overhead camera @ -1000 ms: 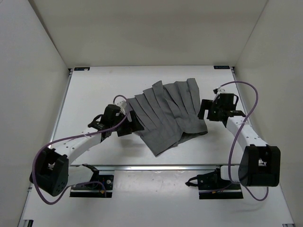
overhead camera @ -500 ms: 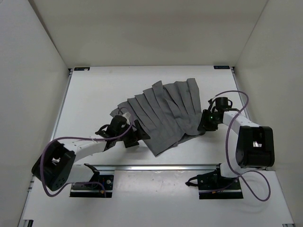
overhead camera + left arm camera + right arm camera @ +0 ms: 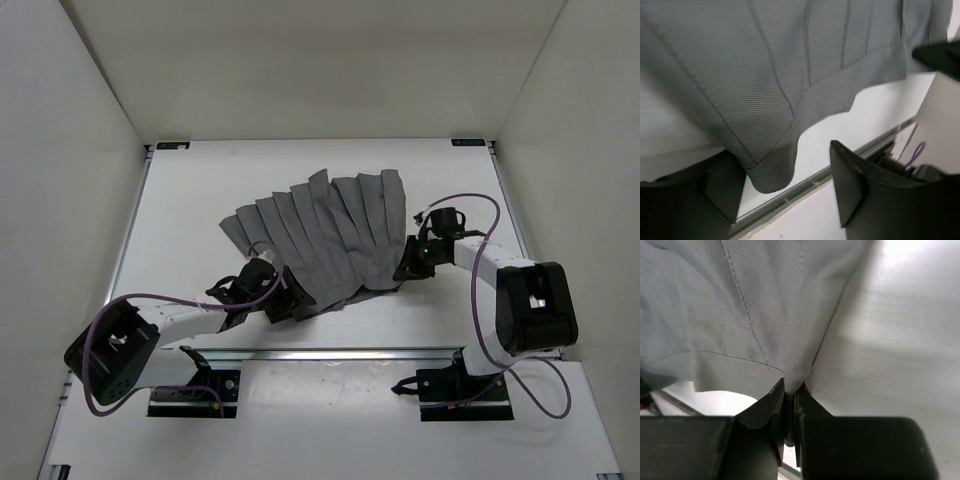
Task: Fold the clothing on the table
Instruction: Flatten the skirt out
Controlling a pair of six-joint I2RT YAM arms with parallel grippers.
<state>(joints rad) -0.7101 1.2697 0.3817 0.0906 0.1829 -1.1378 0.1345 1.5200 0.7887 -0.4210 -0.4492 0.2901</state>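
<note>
Now, right gripper (image 3: 791,387) jaws clamped on clothing (image 3: 765,315) edge, left gripper (image 3: 785,165) jaws apart around its hem corner

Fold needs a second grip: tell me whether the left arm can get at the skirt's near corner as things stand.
Probably yes: the left hand stands open with a corner of the pleated grey skirt between its fingers, nothing blocking.

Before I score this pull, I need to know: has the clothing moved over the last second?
Yes. The clothing has slid left, toward the table's left edge and away from its right edge.
</note>
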